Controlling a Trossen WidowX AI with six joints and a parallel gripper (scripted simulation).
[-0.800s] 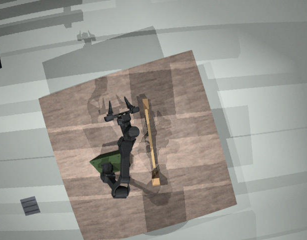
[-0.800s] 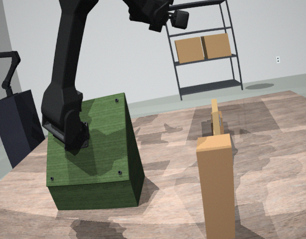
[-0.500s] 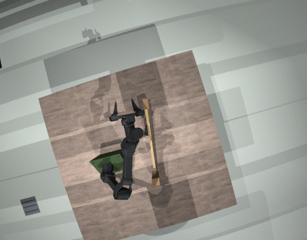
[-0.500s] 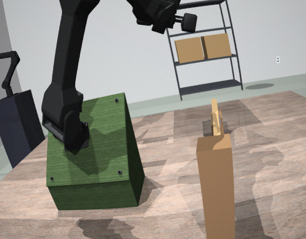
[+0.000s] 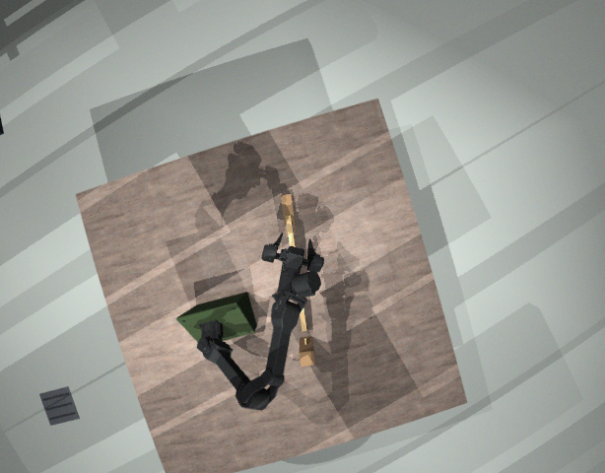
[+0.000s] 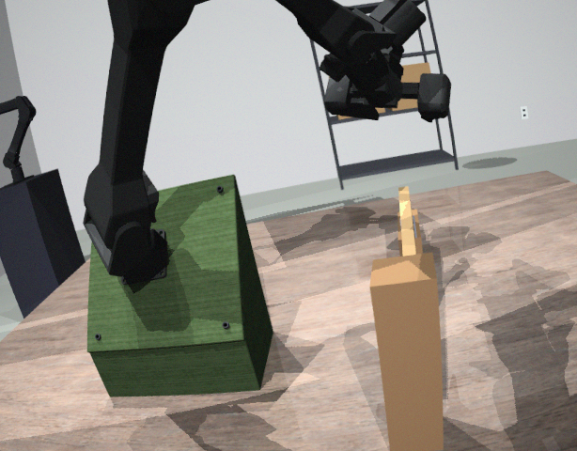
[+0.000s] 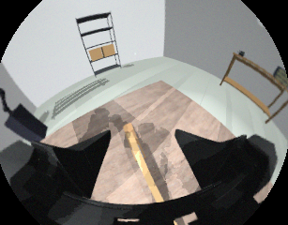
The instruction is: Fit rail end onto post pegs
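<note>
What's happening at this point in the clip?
The single arm has its gripper open and empty, hovering above the middle of the long wooden rail. The rail lies untouched on the table, running from the post toward the far footboard end. Nothing is grasped yet; the arm's green base block sits beside it.

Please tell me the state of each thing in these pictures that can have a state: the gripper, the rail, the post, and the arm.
gripper: open wide, holds nothing, high above the rail
rail: on the table, not gripped, runs between the open fingers in the wrist view
post: upright on the table; whether the rail's end is fitted on it cannot be told
arm: mounted on the green block, reaching over the rail
</note>
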